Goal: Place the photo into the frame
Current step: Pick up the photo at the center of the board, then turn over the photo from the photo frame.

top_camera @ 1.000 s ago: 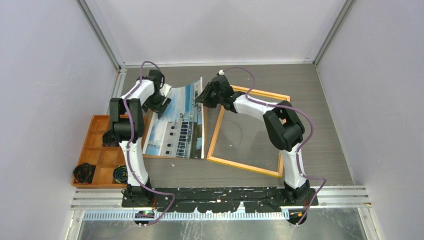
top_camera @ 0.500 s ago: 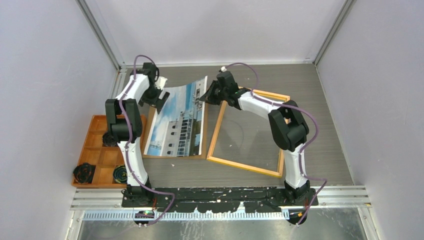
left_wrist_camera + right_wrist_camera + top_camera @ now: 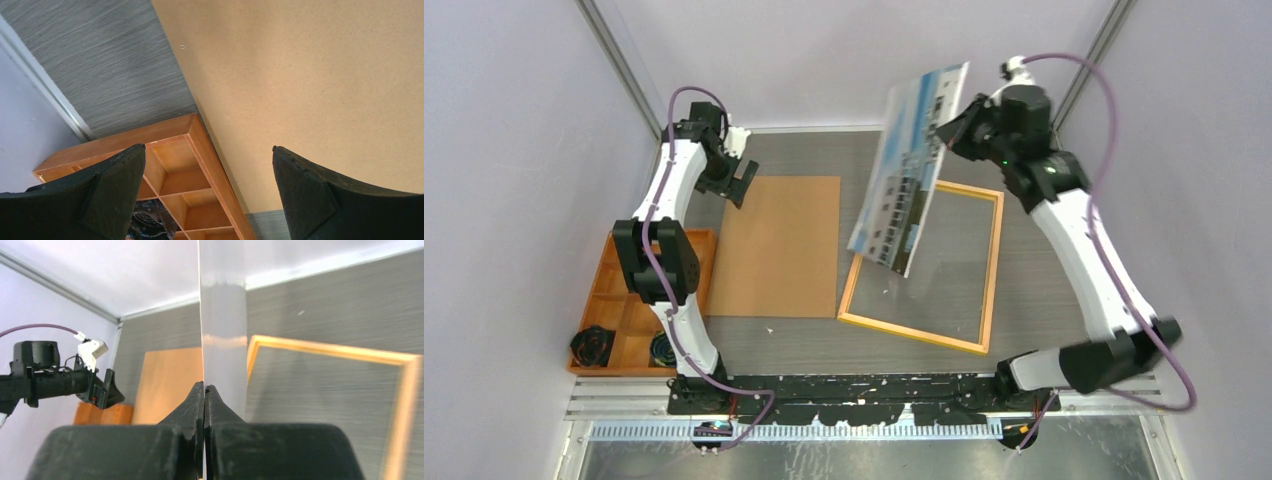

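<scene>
**Inspector A:** Status of the photo?

**Inspector B:** The photo [image 3: 909, 172] is pinched at its upper edge by the pressed-together right claw [image 3: 944, 130]. It hangs tilted below that claw, above the frame [image 3: 914, 335].

**Inspector A:** Outstanding items?

**Inspector B:** The photo is not yet laid in the frame. The backing board [image 3: 774, 245] lies just beneath the spread, empty left claw [image 3: 736, 185] and is judged to need refitting.

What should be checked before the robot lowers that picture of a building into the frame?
1. Grip on the photo: ok, right fingers shut on its edge.
2. Frame open: ok, it lies flat, backing board beside it.
3. Left fingers out of the way: ok, open over the backing board, apart from the photo.
4. Photo lined up with the frame: not ok, it hangs tilted above it.
5. Pane clean: cannot tell.
</scene>
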`<state>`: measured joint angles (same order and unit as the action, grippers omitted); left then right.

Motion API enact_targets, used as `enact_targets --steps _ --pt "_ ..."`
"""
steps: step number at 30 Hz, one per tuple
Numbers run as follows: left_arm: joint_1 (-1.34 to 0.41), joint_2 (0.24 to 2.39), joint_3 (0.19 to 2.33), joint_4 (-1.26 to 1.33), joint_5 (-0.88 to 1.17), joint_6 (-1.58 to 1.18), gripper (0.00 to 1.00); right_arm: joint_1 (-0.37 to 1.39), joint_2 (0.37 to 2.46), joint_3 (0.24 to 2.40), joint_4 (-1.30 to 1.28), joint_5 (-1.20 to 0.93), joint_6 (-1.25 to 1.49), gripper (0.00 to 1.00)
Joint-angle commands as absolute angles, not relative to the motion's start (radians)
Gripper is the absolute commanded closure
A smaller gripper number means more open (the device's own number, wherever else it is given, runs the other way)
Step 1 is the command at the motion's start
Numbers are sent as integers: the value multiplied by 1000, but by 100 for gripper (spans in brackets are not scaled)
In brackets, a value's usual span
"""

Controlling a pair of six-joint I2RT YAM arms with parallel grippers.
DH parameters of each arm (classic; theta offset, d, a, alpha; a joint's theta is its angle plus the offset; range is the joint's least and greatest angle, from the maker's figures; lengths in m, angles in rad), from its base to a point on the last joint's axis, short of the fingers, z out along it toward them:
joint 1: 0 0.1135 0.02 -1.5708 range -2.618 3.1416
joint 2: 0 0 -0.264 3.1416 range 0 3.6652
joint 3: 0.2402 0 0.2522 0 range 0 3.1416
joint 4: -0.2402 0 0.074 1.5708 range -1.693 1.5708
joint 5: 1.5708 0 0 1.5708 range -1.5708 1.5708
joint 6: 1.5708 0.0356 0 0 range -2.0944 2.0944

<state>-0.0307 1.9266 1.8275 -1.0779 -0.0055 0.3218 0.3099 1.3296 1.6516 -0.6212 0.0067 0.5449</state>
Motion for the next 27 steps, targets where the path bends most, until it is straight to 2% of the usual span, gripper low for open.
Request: enact_targets --steps 1,5,9,19,23,27 --pt "-71 1891 1799 -1091 15 310 0 331 1232 1805 -974 342 318 99" --pt "-103 1882 1792 -1082 8 300 0 333 1223 1876 -1081 422 273 99" --pt "-123 1883 1796 -1087 8 292 0 361 1284 1854 -1166 457 274 99" --pt "-135 1870 1768 -1075 -42 290 0 569 1591 1886 -1323 656 300 99" --pt "-135 1868 1770 -1072 -50 292 0 634 1702 1892 -1281 590 329 99" --pt "-135 1871 1776 -1076 -58 292 0 640 1755 1860 -1102 349 419 99"
